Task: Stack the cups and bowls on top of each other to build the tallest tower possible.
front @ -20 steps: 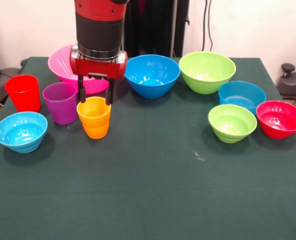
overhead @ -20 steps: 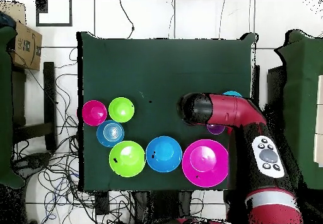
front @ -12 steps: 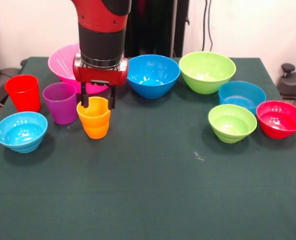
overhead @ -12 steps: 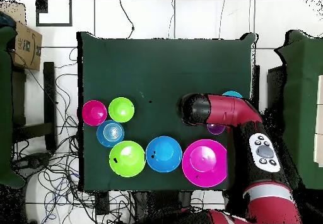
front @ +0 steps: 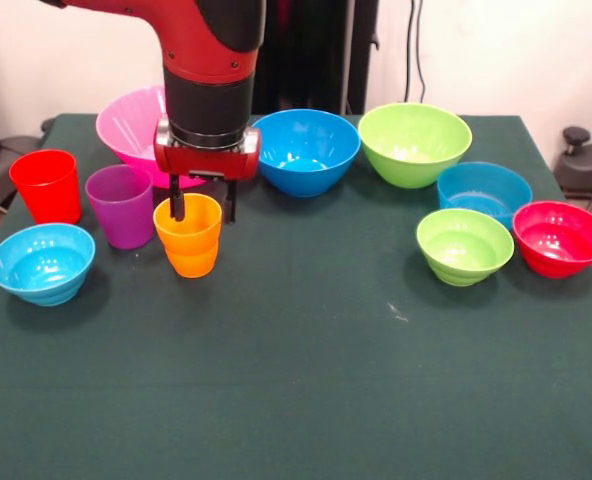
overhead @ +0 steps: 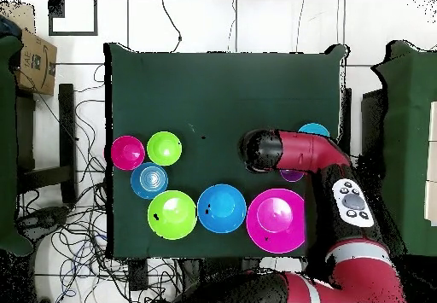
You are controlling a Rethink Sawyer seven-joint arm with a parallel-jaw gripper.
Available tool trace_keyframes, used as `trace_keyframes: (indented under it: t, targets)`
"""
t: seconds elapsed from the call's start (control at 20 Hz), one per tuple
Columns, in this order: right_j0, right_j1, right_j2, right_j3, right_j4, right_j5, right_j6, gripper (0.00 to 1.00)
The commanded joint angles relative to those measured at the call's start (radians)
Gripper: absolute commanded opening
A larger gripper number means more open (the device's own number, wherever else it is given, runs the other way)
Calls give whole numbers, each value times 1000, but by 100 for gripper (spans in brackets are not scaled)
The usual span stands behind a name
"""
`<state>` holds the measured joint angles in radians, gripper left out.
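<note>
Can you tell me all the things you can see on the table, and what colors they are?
Cups: 3; red, purple, orange; left side of the front view, in a row.
Big bowls: 3; pink, blue, green; along the far edge.
Small bowls: 4; light blue front left; blue, green, red on the right.
Table: 1; dark green cloth.
Cardboard box: 1; brown, beside the table in the overhead view.
Robot arm: 1; red and black; its pincer is open around the orange cup's rim.

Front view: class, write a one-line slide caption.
Open pincer straddling the orange cup's rim, with cups and bowls spread unstacked on the green table.
</note>
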<state>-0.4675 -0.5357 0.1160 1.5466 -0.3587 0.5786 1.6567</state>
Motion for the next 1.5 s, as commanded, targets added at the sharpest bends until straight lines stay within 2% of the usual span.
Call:
trace_keyframes:
  t: [0.05,0.3,1.5]
  targets:
    - [48,21,19,-17,29,-55,158,100]
    - [59,38,14,-23,32,-71,170,100]
    - [28,112,-7,-28,18,-128,123,100]
